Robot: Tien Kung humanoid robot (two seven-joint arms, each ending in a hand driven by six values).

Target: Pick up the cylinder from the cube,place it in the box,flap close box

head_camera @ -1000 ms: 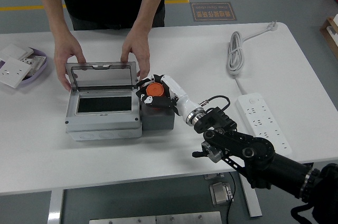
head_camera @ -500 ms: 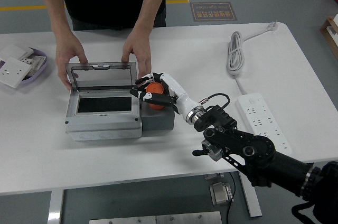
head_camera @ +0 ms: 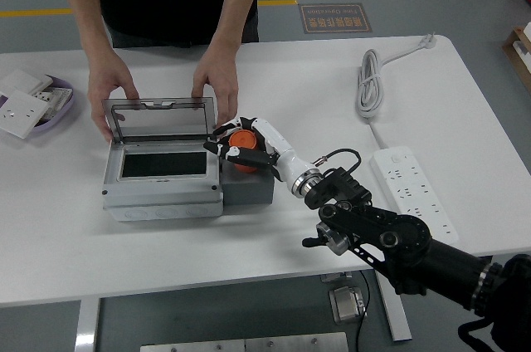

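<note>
An orange cylinder [head_camera: 243, 144] is between the fingers of my right hand [head_camera: 235, 145], which reach straight past it, standing on the dark cube [head_camera: 249, 188]. The hand sits over the cube's left part, close to the right wall of the grey box [head_camera: 163, 194]. The box's clear lid [head_camera: 158, 120] stands upright, and its dark inside shows through the opening. A person at the far side holds the lid's top corners with both hands [head_camera: 217, 78]. My left hand is out of sight.
A purple dish [head_camera: 60, 108] with white sockets lies at the far left. A white power strip [head_camera: 417, 192] and its coiled cable [head_camera: 370, 80] lie at the right. My black right arm [head_camera: 398, 244] crosses the table's near right edge.
My right hand has stayed where it was. The person's hands stay on the lid.
</note>
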